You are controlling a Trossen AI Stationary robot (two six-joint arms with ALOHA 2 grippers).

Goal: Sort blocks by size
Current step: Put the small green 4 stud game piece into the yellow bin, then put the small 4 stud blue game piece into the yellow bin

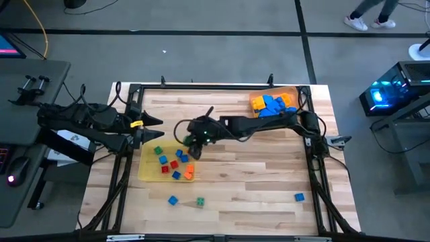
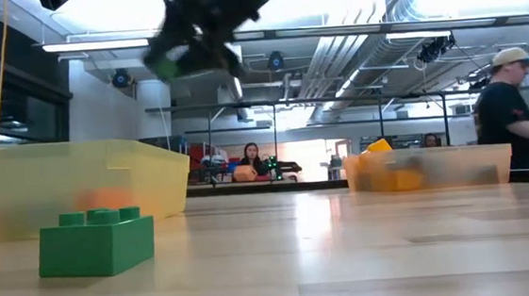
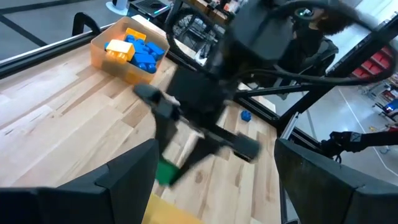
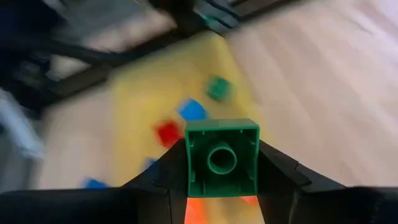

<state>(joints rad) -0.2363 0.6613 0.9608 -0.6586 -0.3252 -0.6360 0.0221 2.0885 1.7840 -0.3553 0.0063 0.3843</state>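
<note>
A: Status of the right hand (image 4: 221, 186)?

B: We found it raised above the yellow tray (image 1: 146, 173), near that tray's upper right corner in the overhead view. Its fingers (image 4: 155, 180) were clamped on a small green block (image 4: 222, 157), one finger pressed to each side, with the hollow underside of the block facing the wrist camera.

A: Status of the left hand (image 1: 153, 128)?

B: We saw it parked at the left edge of the surface (image 1: 255, 168), just above the yellow tray. Its fingers (image 3: 127, 174) stood well apart and carried nothing.

A: Location of the other blocks?

B: We counted several small blocks in the yellow tray: a green one (image 1: 158, 150) near its top, blue ones (image 1: 163, 160), red ones (image 1: 182, 155) and two orange ones (image 1: 189, 172) at its right edge. Three small blocks lay loose on the surface: a blue one (image 1: 173, 200) and a green one (image 1: 200, 201) below the tray, close together, and another blue one (image 1: 299, 197) well apart towards the right side. The larger blue and orange blocks (image 1: 272, 104) were piled in the orange tray (image 1: 290, 90) at the far right corner.

A: Anything from the level view?

B: We noted the loose green block in the foreground, standing studs-up on the surface. A person in a cap (image 2: 505, 101) stood in the room behind.
</note>
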